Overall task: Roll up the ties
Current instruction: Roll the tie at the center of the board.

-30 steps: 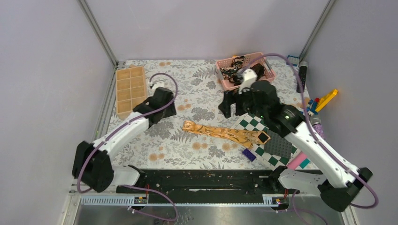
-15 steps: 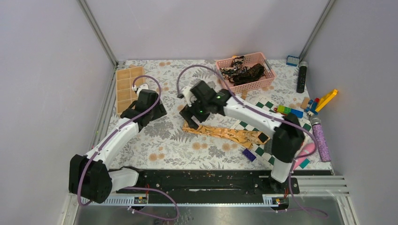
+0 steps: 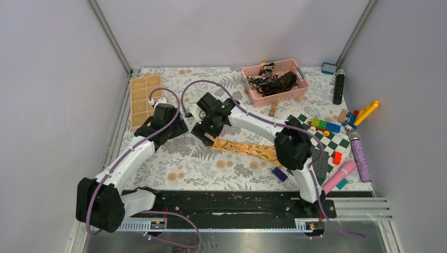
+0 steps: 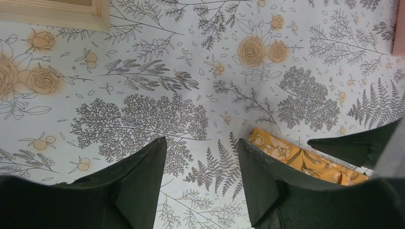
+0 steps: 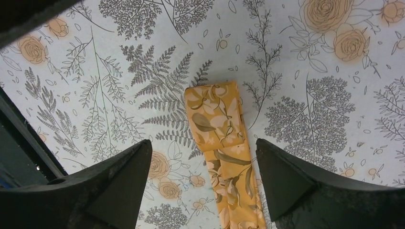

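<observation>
A golden-tan tie (image 3: 248,149) lies flat and stretched out on the floral cloth, with its left end folded over (image 5: 217,119). My right gripper (image 3: 203,132) hovers open over that folded end, one finger on each side of the tie (image 5: 203,148), and touches nothing. My left gripper (image 3: 173,126) stands open just left of the tie's end (image 4: 296,155), with only cloth between its fingers (image 4: 200,143). Dark ties (image 3: 274,83) lie bunched in the pink basket (image 3: 279,98) at the back.
A wooden compartment tray (image 3: 145,97) lies at the back left. At the right are a green-and-white checkered board (image 3: 295,138), toy bricks (image 3: 324,125), a black cylinder (image 3: 339,84), a purple glitter tube (image 3: 361,155) and a small blue brick (image 3: 279,174).
My right arm has swung from the pink basket leftward to the golden tie's left end. The left gripper has drifted slightly left.
</observation>
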